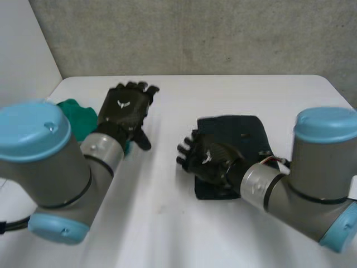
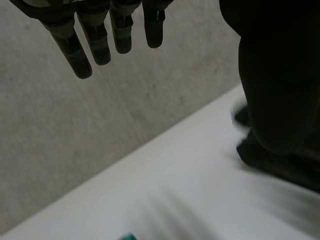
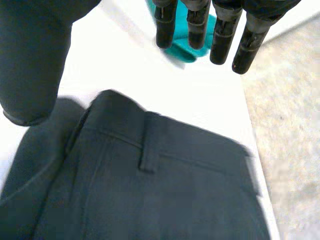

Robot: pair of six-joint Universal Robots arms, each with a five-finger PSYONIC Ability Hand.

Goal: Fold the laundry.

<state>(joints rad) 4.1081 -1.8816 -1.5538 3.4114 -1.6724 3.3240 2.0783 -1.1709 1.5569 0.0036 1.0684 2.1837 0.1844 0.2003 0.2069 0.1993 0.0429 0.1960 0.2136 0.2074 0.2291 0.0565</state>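
Trousers [image 1: 245, 131], dark navy and folded, lie centre-right under the unclenched, empty right hand [image 1: 209, 159]; left hand [image 1: 125, 109] relaxed near crumpled teal cloth [image 1: 75, 114]. Best press the waistband [image 3: 165, 145] flat before folding.

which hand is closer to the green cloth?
Left. The left hand is just beside the green cloth, fingers straight. The right hand is farther across the table, over the dark trousers.
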